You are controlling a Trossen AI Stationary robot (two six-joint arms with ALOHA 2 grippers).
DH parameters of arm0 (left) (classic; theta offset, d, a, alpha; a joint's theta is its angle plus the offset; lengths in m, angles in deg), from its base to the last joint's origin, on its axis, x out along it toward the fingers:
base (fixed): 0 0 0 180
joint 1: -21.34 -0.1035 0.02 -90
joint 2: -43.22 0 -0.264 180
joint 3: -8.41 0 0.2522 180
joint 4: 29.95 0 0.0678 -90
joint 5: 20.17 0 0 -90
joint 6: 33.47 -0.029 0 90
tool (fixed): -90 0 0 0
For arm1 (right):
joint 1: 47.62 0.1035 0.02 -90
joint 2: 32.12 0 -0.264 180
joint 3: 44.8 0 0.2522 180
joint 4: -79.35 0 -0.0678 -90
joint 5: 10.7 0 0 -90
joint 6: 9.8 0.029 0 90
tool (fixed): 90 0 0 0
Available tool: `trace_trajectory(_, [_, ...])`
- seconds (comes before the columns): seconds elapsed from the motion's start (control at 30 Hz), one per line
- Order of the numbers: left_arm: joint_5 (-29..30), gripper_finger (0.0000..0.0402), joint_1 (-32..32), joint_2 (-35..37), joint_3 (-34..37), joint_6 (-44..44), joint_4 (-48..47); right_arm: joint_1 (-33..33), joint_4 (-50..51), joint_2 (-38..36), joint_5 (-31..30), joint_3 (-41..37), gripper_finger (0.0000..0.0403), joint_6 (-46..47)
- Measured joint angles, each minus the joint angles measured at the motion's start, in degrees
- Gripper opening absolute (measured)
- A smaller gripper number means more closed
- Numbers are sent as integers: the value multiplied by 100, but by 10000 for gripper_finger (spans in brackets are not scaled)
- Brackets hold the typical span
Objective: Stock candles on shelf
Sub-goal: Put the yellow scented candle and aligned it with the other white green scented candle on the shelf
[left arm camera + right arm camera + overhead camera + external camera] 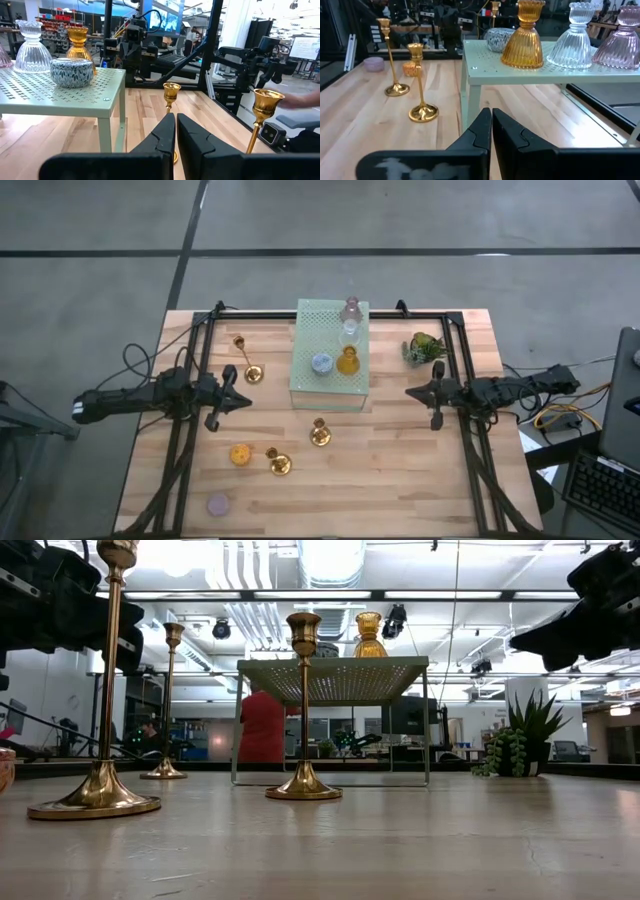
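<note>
Candles are split: four stand on the shelf (330, 352) — amber (347, 361), clear (350, 332), mauve-pink (351, 308) and pale blue (321, 363) — while orange (240, 453) and lilac (217, 504) wait on the table (400, 470). Your left gripper (232, 394) and right gripper (425, 394) hover beside the shelf, fingers pressed together, holding nothing. Watch the brass candlesticks (320, 432): reaching for the orange one, you could topple a neighbour. No containers hold anything; the candles' contents you can't judge.

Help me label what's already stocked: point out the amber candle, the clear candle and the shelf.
amber candle (522, 46): right wrist view, ribbed body.
clear candle (571, 45): right wrist view, ribbed body.
shelf (485, 67): right wrist view, bare mesh top.
</note>
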Motion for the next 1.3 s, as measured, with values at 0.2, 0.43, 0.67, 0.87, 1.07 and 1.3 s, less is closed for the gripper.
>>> trace_trajectory(0.2, [0, 21, 0, 0, 0, 0, 0, 0, 0, 103, -2, 0, 8, 2])
trace_trajectory(0.43, [-1, 21, 0, 0, 1, 0, 0, 0, 0, 135, -2, 0, 8, 4])
trace_trajectory(0.67, [-1, 21, 0, 0, 0, 0, 0, 0, 0, 135, -2, 0, 8, 4])
trace_trajectory(0.87, [0, 21, 0, 0, 0, 0, 0, 0, 0, 135, -2, 2, 8, 11])
trace_trajectory(1.07, [-1, 21, 0, 0, 0, 0, 0, 0, 0, 135, -4, 4, 8, 11])
trace_trajectory(1.3, [1, 21, 0, 0, 0, 0, 1, 0, 0, 135, -4, 4, 8, 5])
